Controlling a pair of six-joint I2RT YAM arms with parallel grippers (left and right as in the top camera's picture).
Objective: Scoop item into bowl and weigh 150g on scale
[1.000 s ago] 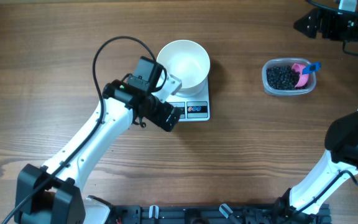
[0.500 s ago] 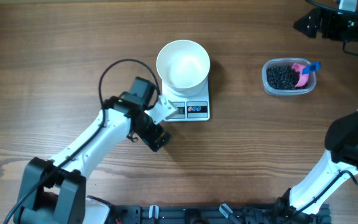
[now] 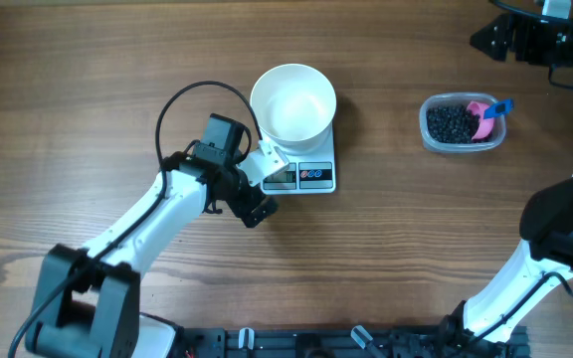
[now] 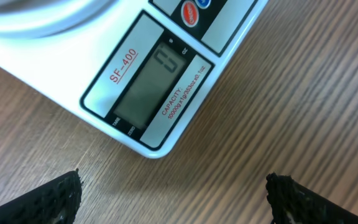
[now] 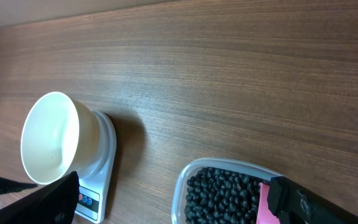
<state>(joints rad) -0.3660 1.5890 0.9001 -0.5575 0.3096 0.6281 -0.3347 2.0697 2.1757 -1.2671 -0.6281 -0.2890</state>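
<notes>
The empty white bowl (image 3: pixel 292 102) sits on the white scale (image 3: pixel 313 177). My left gripper (image 3: pixel 266 185) hovers open at the scale's front left corner. In the left wrist view the scale (image 4: pixel 154 93) shows its lit display between the wide-open gripper (image 4: pixel 173 194) and the bowl's rim (image 4: pixel 36 15). The item, black beans (image 3: pixel 450 124), fills a clear tub (image 3: pixel 429 127) at the right with a pink scoop (image 3: pixel 482 117) in it. My right gripper (image 5: pixel 173 186) is open behind the tub, holding nothing, with the bowl (image 5: pixel 51 137) to its left.
A black cable (image 3: pixel 172 99) loops above the left arm. My right gripper hovers at the back right corner. The right arm's base link (image 3: pixel 563 224) stands at the right edge. Bare wood lies between the scale and the tub.
The left gripper drew back from the scale's front left corner toward the near side, then swung back up close to it. The right arm, bowl and tub have not moved.
</notes>
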